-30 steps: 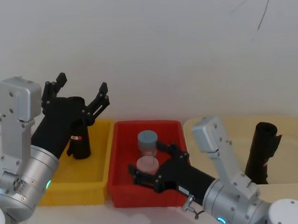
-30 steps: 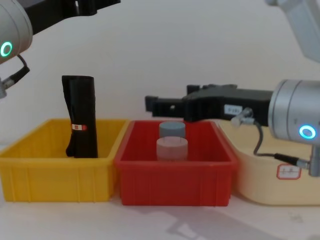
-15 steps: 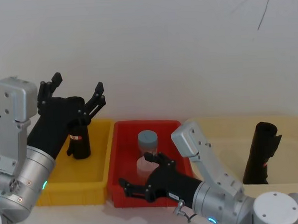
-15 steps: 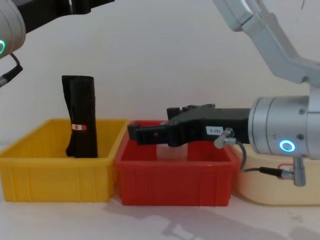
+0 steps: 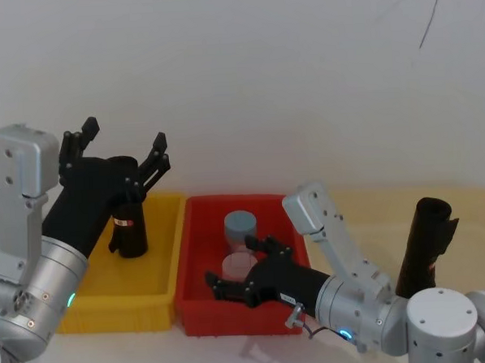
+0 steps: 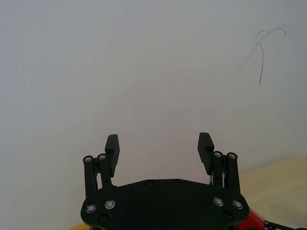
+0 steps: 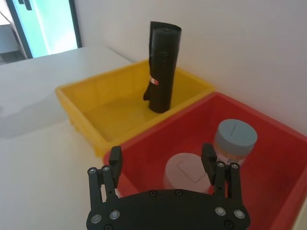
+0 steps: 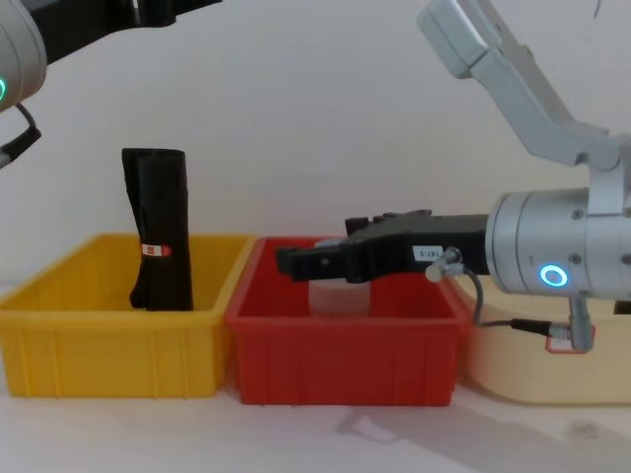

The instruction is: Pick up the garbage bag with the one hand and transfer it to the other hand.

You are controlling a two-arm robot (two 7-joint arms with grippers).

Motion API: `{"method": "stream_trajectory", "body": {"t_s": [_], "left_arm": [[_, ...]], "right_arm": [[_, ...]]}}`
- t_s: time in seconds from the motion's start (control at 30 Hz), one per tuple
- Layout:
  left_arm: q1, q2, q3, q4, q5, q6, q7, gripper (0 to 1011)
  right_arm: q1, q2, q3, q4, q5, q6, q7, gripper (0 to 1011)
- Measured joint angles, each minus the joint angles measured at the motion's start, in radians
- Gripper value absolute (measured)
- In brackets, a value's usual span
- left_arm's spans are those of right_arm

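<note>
**Bag waiting in the yellow bin as both grippers hang open**

White wall is filling the background behind a pale tabletop [image 8: 118, 434] that is carrying three containers in a row: a yellow bin [image 5: 155, 292] on the robot's left, a red bin [image 5: 198, 233] in the middle and a cream tub [image 8: 513, 379] on the right. The garbage bag [image 5: 129, 228] is standing upright toward the back of the yellow bin, a black roll with a red-and-white band, rising well above the rim and touched by nothing. A second black roll [image 5: 425, 245] is leaning in the cream tub.

The one hand [image 5: 120, 151], on the left arm, is hovering above and just behind the bag's top with its fingers spread wide and nothing between them. The other hand [image 5: 241, 273], on the right arm, is reaching low over the red bin, pointing toward the yellow bin, its fingers also parted and empty above the pink-capped jar [image 7: 184, 170], with the grey-capped jar [image 7: 235, 139] just beside it.

By my reading, the pickup is the step in hand and no grasp has been made yet. The next move probably calls for the right gripper to close its fingers.
</note>
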Motion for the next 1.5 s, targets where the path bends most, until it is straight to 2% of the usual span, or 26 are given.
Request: {"method": "stream_trajectory", "body": {"t_s": [0.63, 1.13, 1.27, 1.47, 1.5], "left_arm": [[0.001, 0.001, -0.001, -0.002, 0.000, 0.000, 0.001, 1001], [0.001, 0.001, -0.001, -0.002, 0.000, 0.000, 0.001, 1001], [0.001, 0.001, -0.001, -0.002, 0.000, 0.000, 0.001, 1001], [0.001, 0.001, -0.001, -0.002, 0.000, 0.000, 0.001, 1001], [0.001, 0.001, -0.001, -0.002, 0.000, 0.000, 0.001, 1001]], "right_arm": [[0.051, 0.006, -0.014, 0.109, 0.015, -0.007, 0.018, 1001], [0.079, 0.000, -0.031, 0.162, 0.020, -0.016, 0.018, 995], [0.083, -0.003, -0.035, 0.170, 0.021, -0.016, 0.016, 928], [0.086, -0.008, -0.042, 0.177, 0.022, -0.011, 0.005, 762], [0.086, -0.010, -0.042, 0.178, 0.022, -0.009, 0.002, 710]]}}
